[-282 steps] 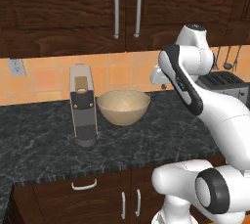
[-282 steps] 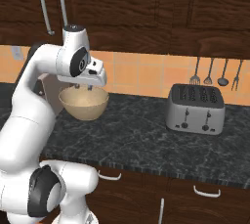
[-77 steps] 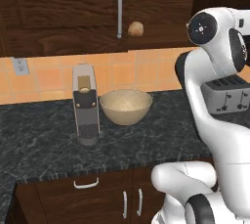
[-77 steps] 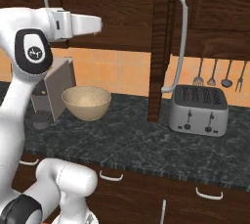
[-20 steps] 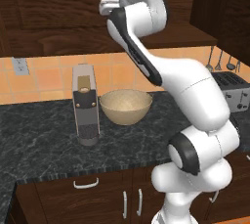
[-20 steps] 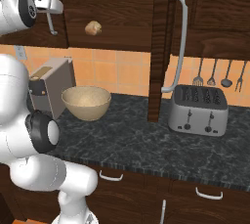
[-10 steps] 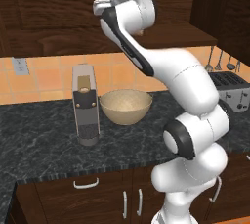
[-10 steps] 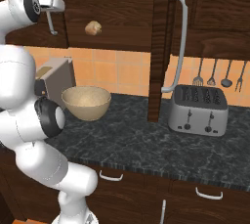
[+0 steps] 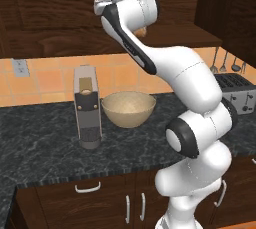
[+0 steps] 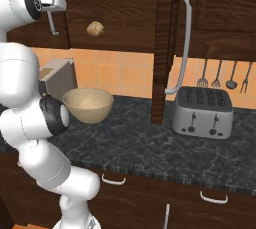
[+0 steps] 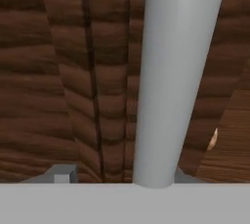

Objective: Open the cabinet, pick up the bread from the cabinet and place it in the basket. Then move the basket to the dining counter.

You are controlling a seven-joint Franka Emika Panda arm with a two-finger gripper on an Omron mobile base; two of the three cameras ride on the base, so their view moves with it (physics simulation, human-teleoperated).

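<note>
The cabinet [image 10: 120, 3] has its right door [image 10: 162, 48] swung open, edge-on to me, and its left door shut. The bread [image 10: 95, 29], a small tan roll, lies on the shelf inside; the arm half hides it in the left base view [image 9: 141, 32]. My gripper [image 10: 51, 9] is raised to the left door's silver handle [image 11: 176, 71]. That bar stands between my fingertips [image 11: 61, 173], and a gap shows on one side, so the gripper [image 11: 122, 174] is open. The basket [image 10: 87, 104], a tan bowl [image 9: 128, 108], stands on the dark counter below. The dining counter is out of view.
A grey coffee machine [image 9: 87, 105] stands just left of the basket. A toaster [image 10: 202, 112] sits to the right, past the open door, with utensils [image 10: 217, 80] hanging on the wall above it. Low cabinets with short handles [image 9: 87, 188] run under the dark counter [image 10: 130, 148].
The arm's upper part has shifted a little to the left, toward the left door's handle. The bread, the basket and the open right door have not moved.
</note>
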